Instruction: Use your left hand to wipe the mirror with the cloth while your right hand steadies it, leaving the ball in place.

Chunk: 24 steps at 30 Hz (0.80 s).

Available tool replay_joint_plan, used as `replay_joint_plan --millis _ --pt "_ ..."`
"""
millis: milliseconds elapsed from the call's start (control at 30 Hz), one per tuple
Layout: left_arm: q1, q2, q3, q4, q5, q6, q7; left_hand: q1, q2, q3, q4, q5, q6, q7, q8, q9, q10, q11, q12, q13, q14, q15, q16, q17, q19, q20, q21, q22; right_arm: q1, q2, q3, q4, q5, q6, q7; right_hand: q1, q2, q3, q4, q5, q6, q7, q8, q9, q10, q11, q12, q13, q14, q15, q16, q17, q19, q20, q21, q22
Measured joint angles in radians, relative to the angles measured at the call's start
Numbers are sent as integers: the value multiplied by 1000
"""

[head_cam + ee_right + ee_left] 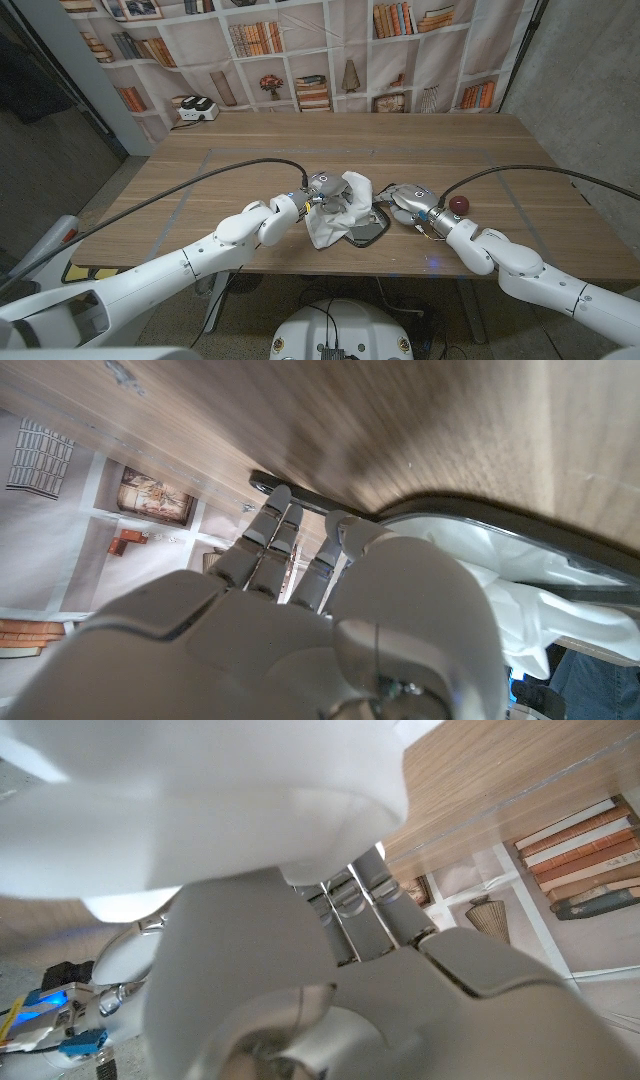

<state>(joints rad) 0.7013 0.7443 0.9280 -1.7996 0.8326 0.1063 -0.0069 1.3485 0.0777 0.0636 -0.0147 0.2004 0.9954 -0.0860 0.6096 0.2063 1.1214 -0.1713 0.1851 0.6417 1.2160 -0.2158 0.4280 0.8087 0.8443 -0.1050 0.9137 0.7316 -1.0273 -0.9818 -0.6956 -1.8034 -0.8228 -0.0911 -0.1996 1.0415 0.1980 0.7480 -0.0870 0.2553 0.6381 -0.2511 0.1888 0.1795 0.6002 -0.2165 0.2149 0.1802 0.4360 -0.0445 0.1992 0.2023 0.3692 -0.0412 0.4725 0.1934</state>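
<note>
At frame centre, the left hand (pixel 318 190) grips the cloth (pixel 340 208) over the mirror (pixel 366 229). The right hand (pixel 408 203) presses the mirror's edge (grasp unclear), with the ball (pixel 459 204) just right on the counter (pixel 250 140).

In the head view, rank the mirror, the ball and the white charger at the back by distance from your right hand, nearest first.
From the right hand:
1. Mirror: right beside the hand on its left, partly under the cloth.
2. Ball: just to its right, near the wrist.
3. White charger: far back left of the table.
</note>
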Motion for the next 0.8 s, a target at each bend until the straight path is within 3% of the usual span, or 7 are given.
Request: replay_joint_plan --millis 133,200,400,800 --pt "-19 -17 9 27 -1 -41 1 0 0 0 0 0 0 0 0 0 0 0 4 -1 0 0 0 5 0 0 4 0 -7 -3 2 -10 -1 -5 1 0 0 0 0 0 0 0 0 0 0 0 0 0 0 0 0 5 0 0 0 1" --pt "-56 -53 29 80 -2 -64 2 0 0 0 0 0 0 0 1 -1 0 0 4 -1 0 0 0 5 0 0 4 -5 -11 -4 4 -14 -2 -14 4 0 0 0 0 0 0 0 0 0 0 0 0 0 0 0 0 5 0 0 0 1" --pt "-96 -102 57 143 -20 -128 2 11 -10 -4 4 0 0 0 2 -1 0 0 4 0 0 0 0 9 -11 4 11 -9 -19 -9 8 -26 -4 -30 8 0 0 0 0 0 1 2 0 12 0 0 0 -1 0 0 0 5 0 0 6 1" --pt "-82 -124 74 146 -78 -213 21 11 -10 -1 7 1 0 0 2 0 0 0 4 0 -15 0 -14 14 -29 10 19 -23 -17 -12 10 -36 -5 -44 32 0 0 0 0 0 7 7 0 10 0 0 -4 -1 0 0 0 5 0 0 6 1"
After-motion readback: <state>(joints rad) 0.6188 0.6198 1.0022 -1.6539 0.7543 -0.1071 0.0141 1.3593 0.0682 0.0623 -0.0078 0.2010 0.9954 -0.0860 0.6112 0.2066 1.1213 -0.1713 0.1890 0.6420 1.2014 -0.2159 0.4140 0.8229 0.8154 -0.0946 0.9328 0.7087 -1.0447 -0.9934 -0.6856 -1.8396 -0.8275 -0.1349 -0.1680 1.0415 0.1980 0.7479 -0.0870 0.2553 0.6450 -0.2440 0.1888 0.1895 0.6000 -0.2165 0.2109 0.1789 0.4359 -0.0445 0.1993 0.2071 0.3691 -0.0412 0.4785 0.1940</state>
